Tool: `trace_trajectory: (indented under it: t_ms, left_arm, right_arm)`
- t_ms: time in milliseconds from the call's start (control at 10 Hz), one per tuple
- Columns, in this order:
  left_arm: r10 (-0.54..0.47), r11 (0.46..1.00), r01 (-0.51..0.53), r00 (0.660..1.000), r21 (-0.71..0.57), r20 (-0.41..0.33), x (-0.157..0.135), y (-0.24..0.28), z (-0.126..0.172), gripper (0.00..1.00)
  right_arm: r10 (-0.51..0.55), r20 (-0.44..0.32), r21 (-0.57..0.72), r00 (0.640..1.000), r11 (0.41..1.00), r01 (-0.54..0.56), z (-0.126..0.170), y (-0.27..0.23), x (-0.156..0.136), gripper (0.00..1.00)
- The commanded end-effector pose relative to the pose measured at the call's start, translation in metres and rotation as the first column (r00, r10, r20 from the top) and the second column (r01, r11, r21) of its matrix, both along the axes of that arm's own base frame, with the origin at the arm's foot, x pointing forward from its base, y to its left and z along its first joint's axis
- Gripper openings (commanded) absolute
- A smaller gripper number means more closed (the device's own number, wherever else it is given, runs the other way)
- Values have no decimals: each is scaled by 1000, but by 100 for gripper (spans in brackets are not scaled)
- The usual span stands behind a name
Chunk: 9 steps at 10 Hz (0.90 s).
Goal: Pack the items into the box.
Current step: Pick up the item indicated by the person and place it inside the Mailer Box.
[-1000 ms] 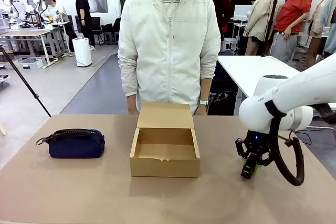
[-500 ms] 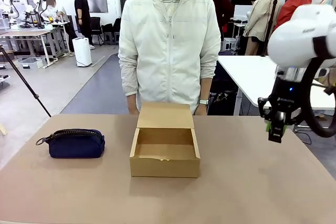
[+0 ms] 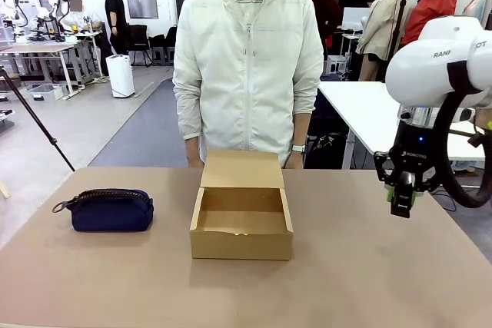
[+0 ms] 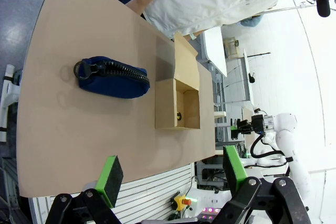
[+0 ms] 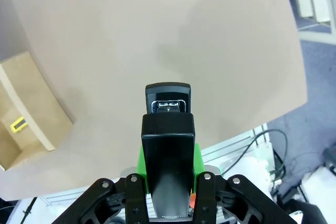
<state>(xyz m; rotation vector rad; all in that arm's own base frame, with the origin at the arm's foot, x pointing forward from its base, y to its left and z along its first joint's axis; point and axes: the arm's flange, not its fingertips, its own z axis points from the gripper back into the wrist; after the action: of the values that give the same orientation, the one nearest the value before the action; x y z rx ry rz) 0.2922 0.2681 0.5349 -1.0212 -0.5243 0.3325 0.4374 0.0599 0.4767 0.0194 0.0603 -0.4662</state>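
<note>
Two hands: my right hand [image 3: 403,202] grips the stapler [image 5: 168,124], airborne right of the box [image 3: 241,245]; my left hand [image 4: 172,170] wide open. Pouch [image 3: 111,211] on worktop [image 3: 369,274], left of box.

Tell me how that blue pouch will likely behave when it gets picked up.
The pouch looks like soft fabric with rounded, bulging sides, so it will probably sag or deform rather than stay stiff. It lies flat on the table, so rolling seems unlikely. Its pull loop would likely dangle.
</note>
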Motion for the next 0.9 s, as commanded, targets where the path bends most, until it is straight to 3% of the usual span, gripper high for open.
trace_trajectory:
  t_ms: [0, 100, 200, 300, 400, 500, 600, 700, 800]
  left_arm:
    - [-5, 1000, 5, 1000, -10, 23, 0, 1, 1, 100]
    - [-5, 1000, 5, 1000, -10, 23, 0, 1, 1, 100]
    - [-5, 1000, 5, 1000, -10, 23, 0, 1, 1, 100]
    - [-5, 1000, 5, 1000, -10, 23, 0, 1, 1, 100]
    - [-5, 1000, 5, 1000, -10, 23, 0, 1, 1, 100]
    - [-5, 1000, 5, 1000, -10, 23, 0, 1, 1, 100]
    - [-5, 1000, 5, 1000, -10, 23, 0, 1, 1, 100]
    - [-5, 1000, 5, 1000, -10, 23, 0, 1, 1, 100]
    - [-5, 1000, 5, 1000, -10, 23, 0, 1, 1, 100]
  right_arm:
    - [144, 158, 64, 977, 986, -155, 8, 7, 2, 0]
    - [327, 245, 60, 913, 935, -351, 12, 18, 26, 0]
    - [512, 309, 30, 801, 837, -547, 18, 33, 49, 0]
    - [690, 360, 28, 628, 665, -746, 21, 57, 69, 0]
    - [809, 391, -1, 439, 477, -879, 21, 88, 85, 0]
    - [914, 397, -54, 78, 108, -993, 19, 125, 91, 0]
    - [909, 405, -71, -101, -79, -994, 18, 152, 96, 0]
    - [885, 354, -169, -301, -255, -952, 16, 177, 99, 0]
    - [838, 339, -224, -428, -370, -902, 15, 198, 102, 0]
